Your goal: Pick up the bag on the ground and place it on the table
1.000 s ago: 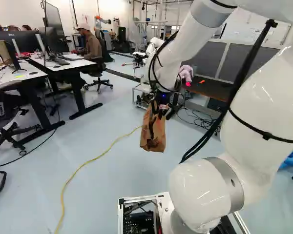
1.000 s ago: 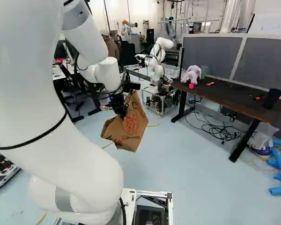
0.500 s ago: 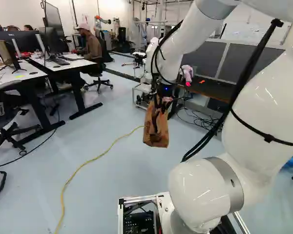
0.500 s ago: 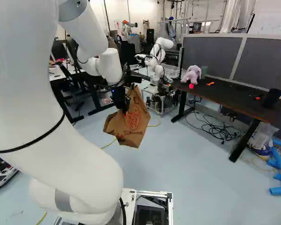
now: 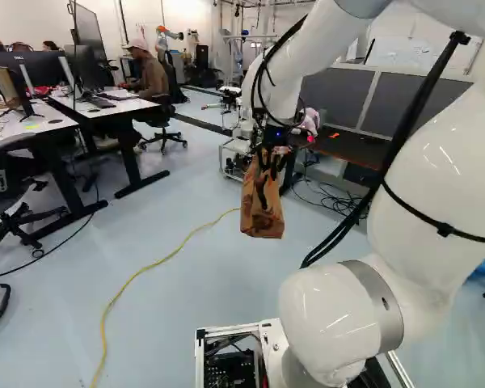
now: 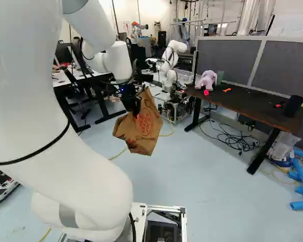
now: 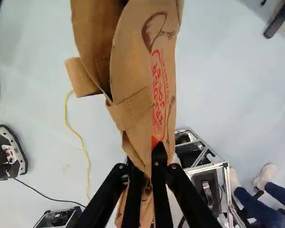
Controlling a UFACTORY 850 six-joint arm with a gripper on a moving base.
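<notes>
In the right base view my gripper (image 6: 136, 108) is above the floor, with the brown paper bag (image 6: 142, 127) hanging from it at a tilt. The left base view shows the same bag (image 5: 261, 208) clear of the ground. Seen from the wrist, the gripper (image 7: 149, 164) is shut on the bag (image 7: 137, 85), pinching crumpled paper between its fingers; the bag spreads out ahead of them. The dark brown table (image 6: 242, 107) stands to the right of the bag in the right base view, apart from it.
A pink stuffed toy (image 6: 206, 80), a black cup (image 6: 294, 105) and small items stand on the table. Cables (image 6: 232, 137) lie beneath it. Another robot (image 6: 170, 63) stands beyond the bag. A yellow cable (image 5: 145, 268) crosses the floor; desks (image 5: 105, 105) stand at the left of the left base view.
The arm has carried the bag a little upward and to the right in both base views, with the gripper staying shut on it. The base has not moved.
</notes>
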